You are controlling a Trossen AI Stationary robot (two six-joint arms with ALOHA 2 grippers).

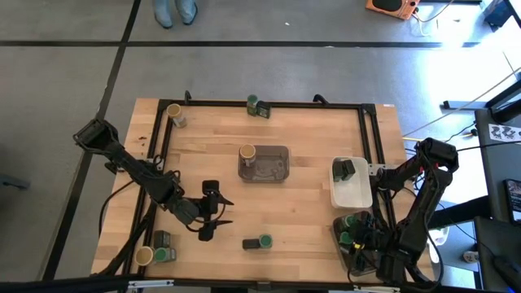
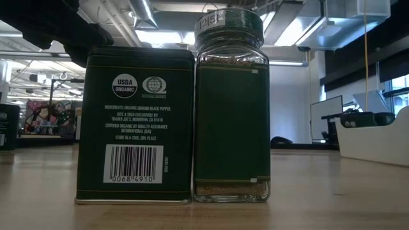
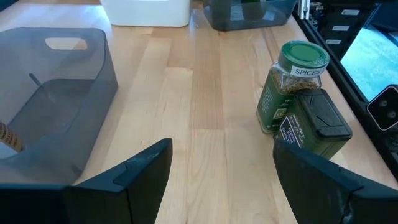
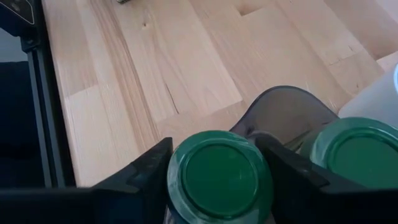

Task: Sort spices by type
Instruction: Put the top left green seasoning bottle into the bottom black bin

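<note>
The left gripper [image 1: 213,213], lower left of centre, gapes wide and empty. The right gripper [image 4: 217,171], lower right, clasps a green-lidded jar [image 4: 217,174] over the dark tray [image 4: 280,106].

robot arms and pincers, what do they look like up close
Both arms are dark, jointed tubes with black cables trailing off. The left pincer has two flat, angular matte-black fingers. The right pincer has the same black, wedge-shaped fingers. A small yellow mark is visible on the right pincer.
</note>
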